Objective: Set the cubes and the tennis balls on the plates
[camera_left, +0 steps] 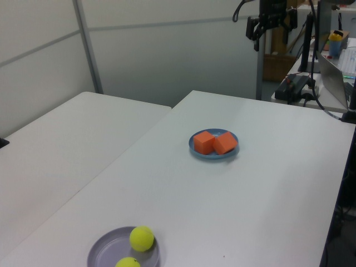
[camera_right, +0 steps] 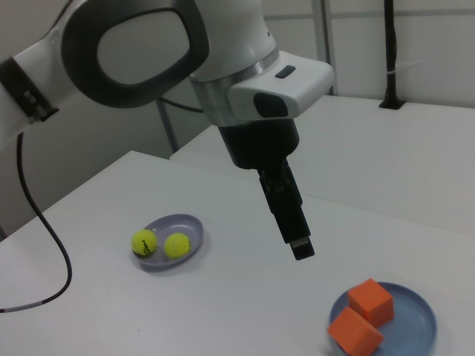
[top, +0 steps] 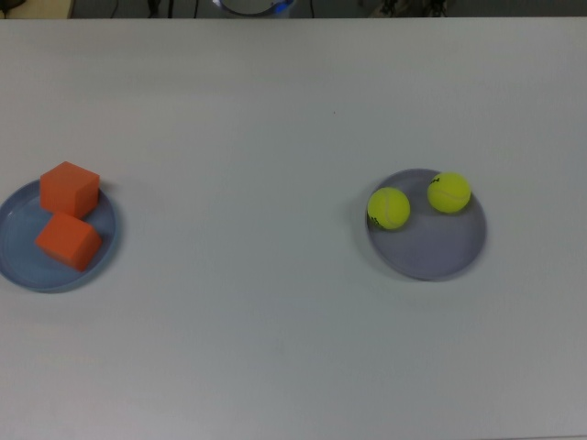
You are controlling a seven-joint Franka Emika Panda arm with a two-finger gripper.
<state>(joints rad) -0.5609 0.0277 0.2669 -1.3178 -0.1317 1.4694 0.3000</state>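
Well apart — cubes (camera_left: 215,142), raised pincer (camera_left: 271,23).

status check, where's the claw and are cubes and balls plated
Claw open, empty, high off table. Cubes on blue plate, tennis balls on lavender plate. Nothing in the way.

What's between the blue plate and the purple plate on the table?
Nothing: in the top view, only bare white table lies between the blue plate with the cubes and the purple plate with the tennis balls.
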